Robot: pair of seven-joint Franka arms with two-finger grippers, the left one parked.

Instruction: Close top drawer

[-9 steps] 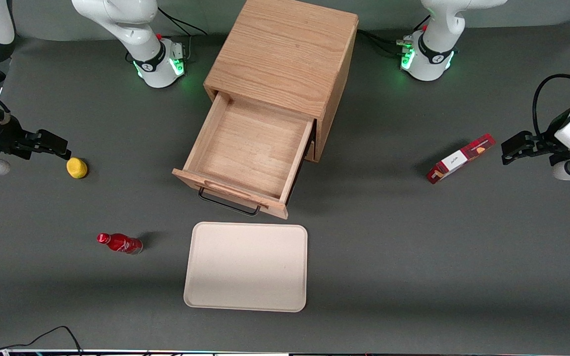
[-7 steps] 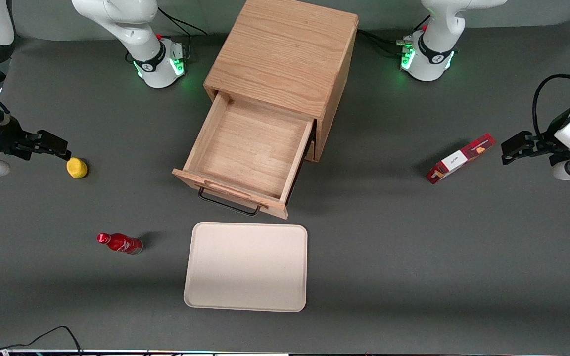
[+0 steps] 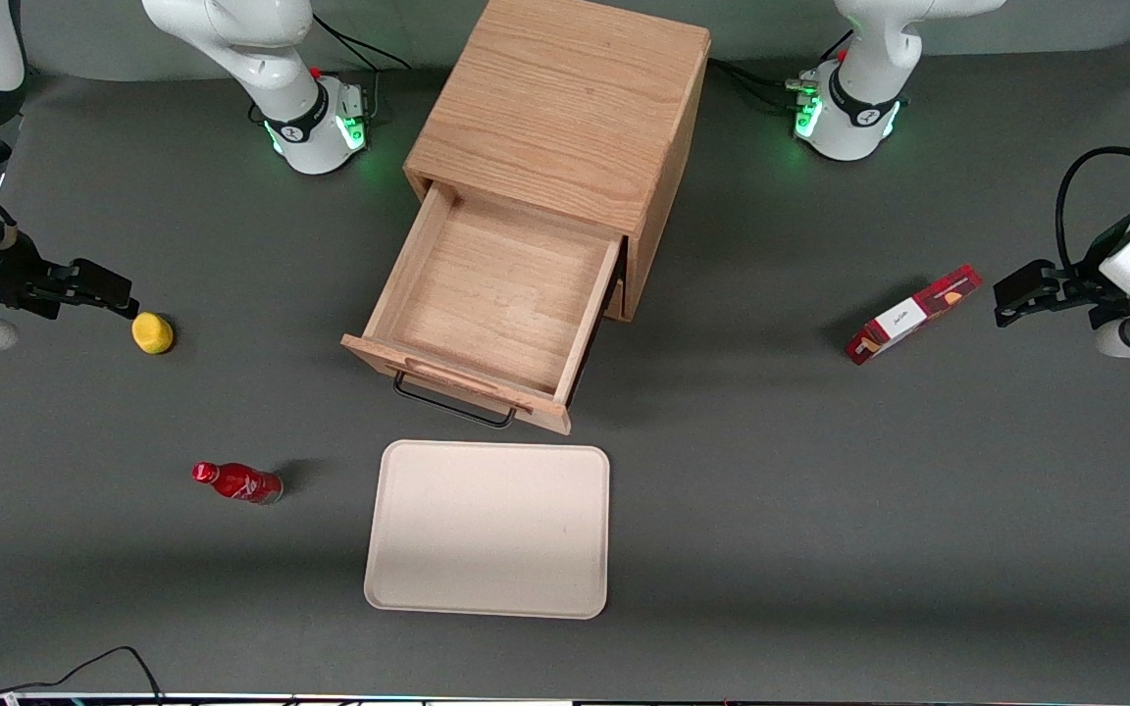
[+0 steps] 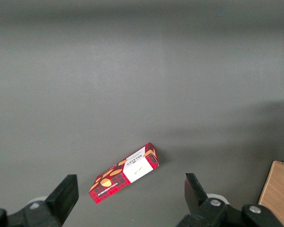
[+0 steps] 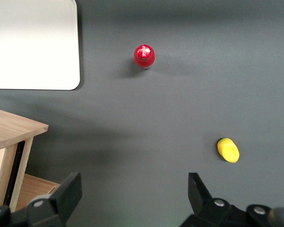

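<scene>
The oak cabinet (image 3: 565, 98) stands in the middle of the table. Its top drawer (image 3: 496, 294) is pulled far out and holds nothing; the black wire handle (image 3: 452, 404) hangs under the wooden lip, facing the front camera. A corner of the top drawer (image 5: 12, 130) also shows in the right wrist view. My right gripper (image 3: 114, 292) is open and holds nothing, high over the table toward the working arm's end, well apart from the drawer. The wrist view shows the gripper (image 5: 135, 191) with its fingers (image 5: 68, 191) spread wide over the table.
A yellow lemon (image 3: 152, 332) lies far below my fingertips, also seen as the lemon (image 5: 227, 150). A red bottle (image 3: 236, 482) stands nearer the front camera. A beige tray (image 3: 487, 529) sits in front of the drawer. A red box (image 3: 911, 315) lies toward the parked arm's end.
The right arm has shifted only very slightly. The drawer stands just as far out as before.
</scene>
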